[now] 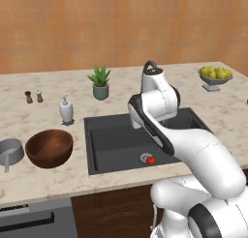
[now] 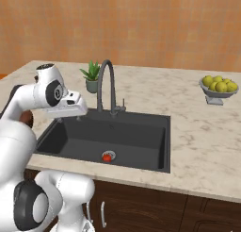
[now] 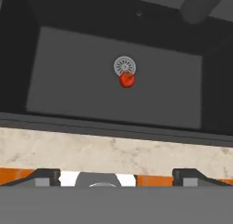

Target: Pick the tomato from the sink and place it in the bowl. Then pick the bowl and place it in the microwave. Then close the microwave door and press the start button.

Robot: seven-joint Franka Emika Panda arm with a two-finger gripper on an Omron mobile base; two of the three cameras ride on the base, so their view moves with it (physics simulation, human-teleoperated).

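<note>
From the left base view the tomato (image 1: 151,160) sits on the sink (image 1: 116,145) floor by the drain, the bowl (image 1: 49,148) waiting on the counter to its left. The right base view shows the tomato (image 2: 107,157) untouched, the arm poised above the sink's (image 2: 141,132) left end. In the hand view the gripper (image 3: 116,176) looks down past the rim at the tomato (image 3: 127,79), fingers spread wide and empty, likely lining up a descent.

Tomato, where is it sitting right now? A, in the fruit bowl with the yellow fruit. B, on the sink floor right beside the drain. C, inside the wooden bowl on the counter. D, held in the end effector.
B: the tomato lies on the sink floor, touching the round drain.
</note>
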